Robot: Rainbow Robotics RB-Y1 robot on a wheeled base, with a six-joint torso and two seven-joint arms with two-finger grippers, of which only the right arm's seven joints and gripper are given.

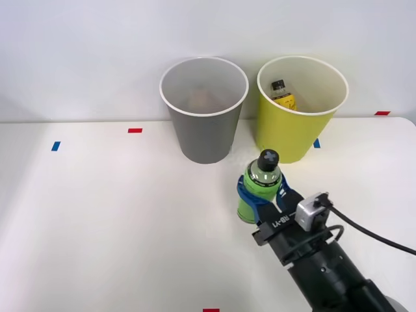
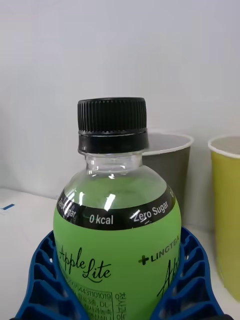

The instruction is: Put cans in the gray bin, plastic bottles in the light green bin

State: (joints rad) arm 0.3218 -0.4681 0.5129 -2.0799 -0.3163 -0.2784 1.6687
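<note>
A bright green plastic bottle [image 1: 259, 186] [image 2: 117, 240] with a black cap is held upright above the white table, in front of the two bins. My right gripper [image 1: 262, 198] [image 2: 120, 300] is shut on its body, a blue ribbed finger pressed against each side. The gray bin [image 1: 203, 110] [image 2: 170, 160] stands behind it to the left, with something dim inside that I cannot make out. The light green bin [image 1: 298, 114] [image 2: 226, 210] stands behind it to the right and holds a yellow-labelled plastic bottle [image 1: 282, 95] with a black cap.
The white table [image 1: 97, 214] reaches a pale wall just behind the bins. Small red tape marks [image 1: 134, 130] and blue tape marks [image 1: 55, 145] lie on the table. A black cable [image 1: 370, 234] runs from my wrist toward the right.
</note>
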